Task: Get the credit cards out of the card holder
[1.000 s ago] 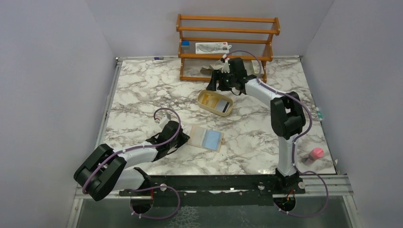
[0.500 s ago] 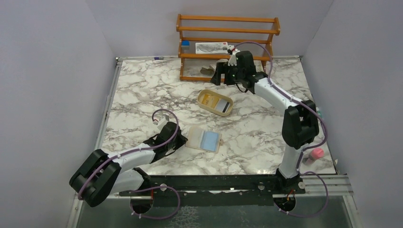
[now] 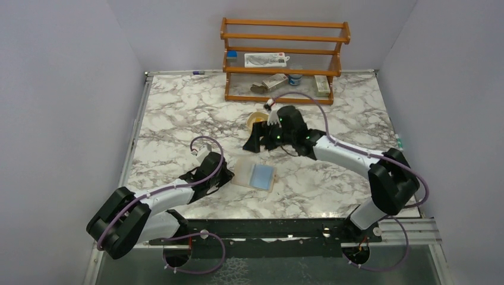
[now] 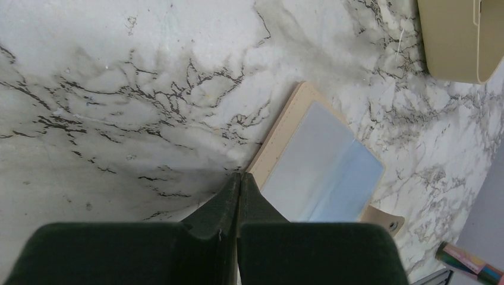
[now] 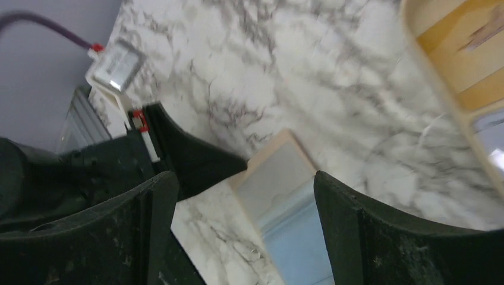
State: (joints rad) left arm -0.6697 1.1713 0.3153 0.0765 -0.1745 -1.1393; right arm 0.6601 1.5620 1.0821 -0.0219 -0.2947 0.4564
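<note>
1. Your card holder (image 3: 257, 176) lies opened flat, blue side up, mid worktop (image 3: 178, 113).
2. Left claw (image 3: 227, 176) is clenched on the holder's 9 o'clock edge.
3. Right claw (image 3: 255, 144) is spread wide, hanging just off its 12 o'clock side.

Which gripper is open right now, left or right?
The right gripper: its jaws stand wide apart, with the card holder seen between them in its wrist view. The left gripper is shut, its tip at the card holder's edge.
</note>
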